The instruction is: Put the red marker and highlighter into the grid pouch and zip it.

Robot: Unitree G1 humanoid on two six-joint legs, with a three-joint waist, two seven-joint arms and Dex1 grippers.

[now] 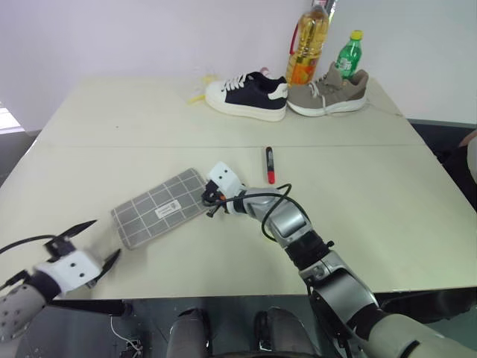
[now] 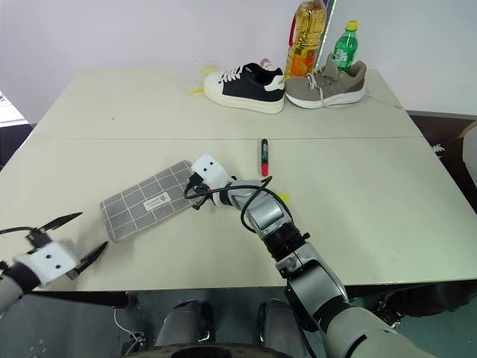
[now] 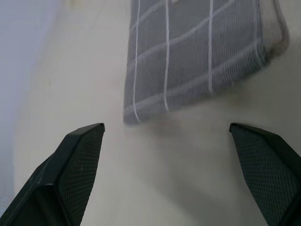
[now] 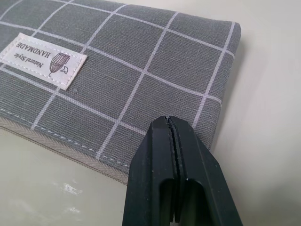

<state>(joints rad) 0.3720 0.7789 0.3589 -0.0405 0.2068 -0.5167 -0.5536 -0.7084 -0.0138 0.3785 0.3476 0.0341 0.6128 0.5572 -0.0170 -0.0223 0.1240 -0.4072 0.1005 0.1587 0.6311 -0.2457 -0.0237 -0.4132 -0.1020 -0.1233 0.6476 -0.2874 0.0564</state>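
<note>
- Your right gripper (image 4: 170, 123) has its fingers pressed together with nothing between them; the tips sit at the zipper edge of the flat grey fabric grid pouch (image 1: 160, 206), near its corner.
- Your left gripper (image 1: 94, 243) has its fingers spread wide and empty, just off the pouch's near end, above the cream worktop (image 1: 387, 201).
- The pouch lies flat with its small white label facing up.
- The slim red marker (image 1: 269, 165), half black and half red, lies on the worktop just beyond your right gripper.
- Two sneakers (image 1: 287, 95) and two bottles (image 1: 328, 46) stand at the far edge.
</note>
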